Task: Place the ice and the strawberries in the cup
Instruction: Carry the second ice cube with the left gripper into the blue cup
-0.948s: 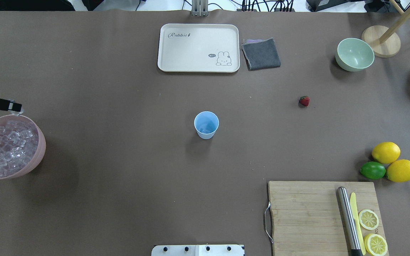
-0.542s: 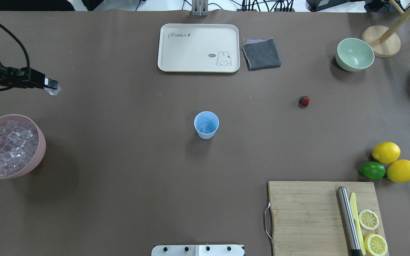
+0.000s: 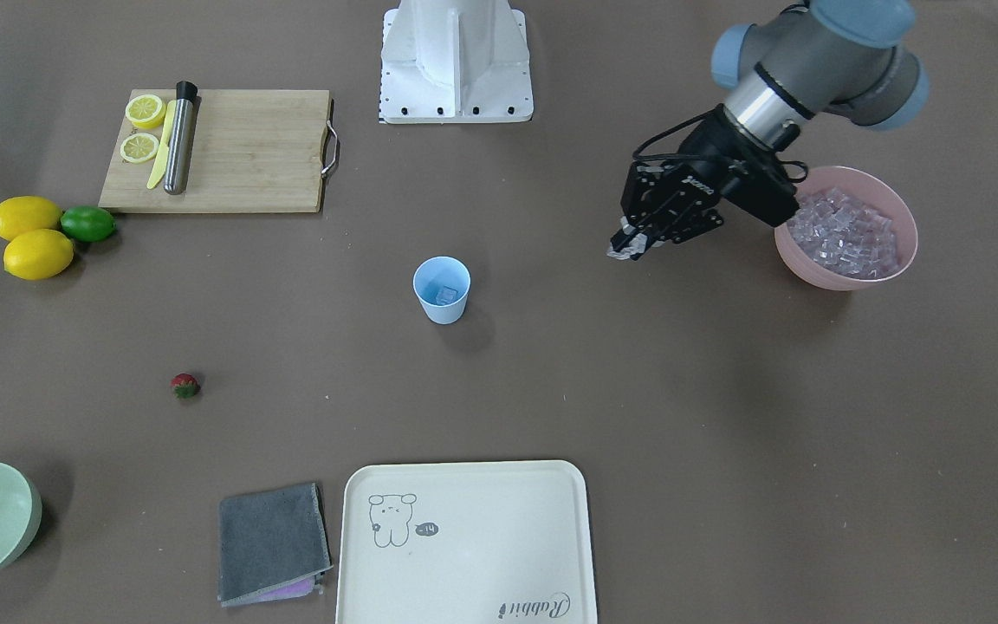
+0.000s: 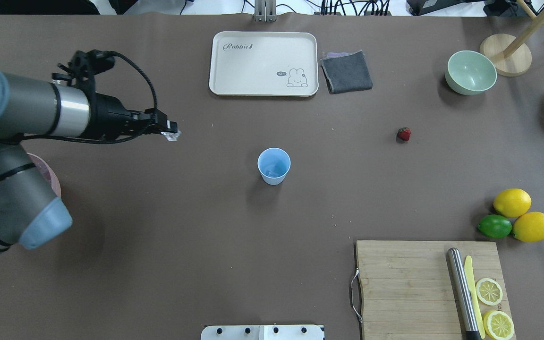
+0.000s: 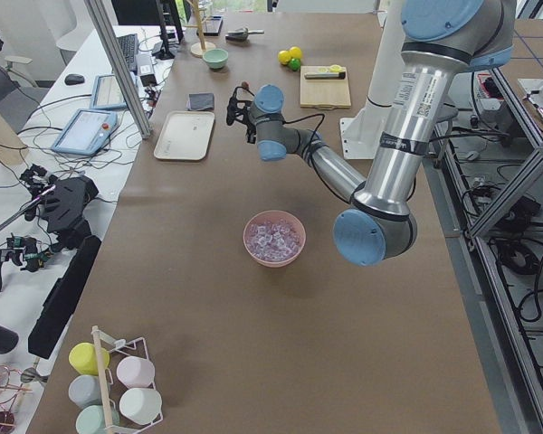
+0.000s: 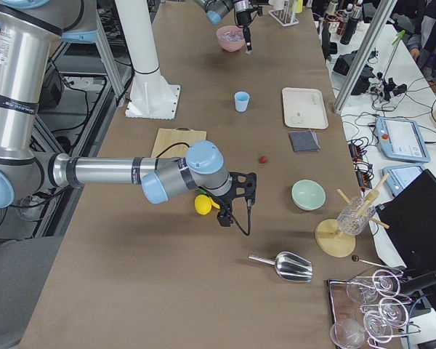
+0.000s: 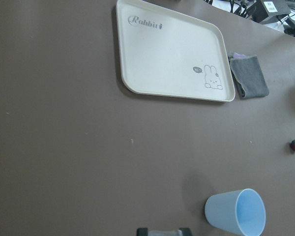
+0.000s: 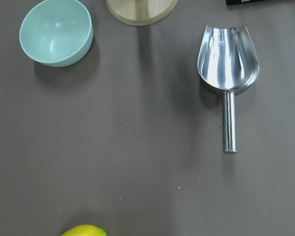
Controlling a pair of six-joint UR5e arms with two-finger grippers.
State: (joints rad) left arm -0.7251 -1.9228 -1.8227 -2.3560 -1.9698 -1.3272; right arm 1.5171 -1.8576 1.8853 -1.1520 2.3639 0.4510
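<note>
Ice cube [image 4: 174, 136], small and glassy, hangs pinched in the jaws of the left gripper [image 4: 170, 128] above the surface [image 4: 196, 222], well apart from the blue cup [image 4: 272, 179]; light, hard and slippery by my guess, best squeezed across flat opposite faces.

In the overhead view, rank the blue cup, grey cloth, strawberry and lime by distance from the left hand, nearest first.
From the left hand, holding an ice cube:
1. Blue cup, at the table's centre.
2. Grey cloth, far side, beside the tray.
3. Strawberry, alone, right of centre.
4. Lime, near the right edge, beside the lemons.
</note>
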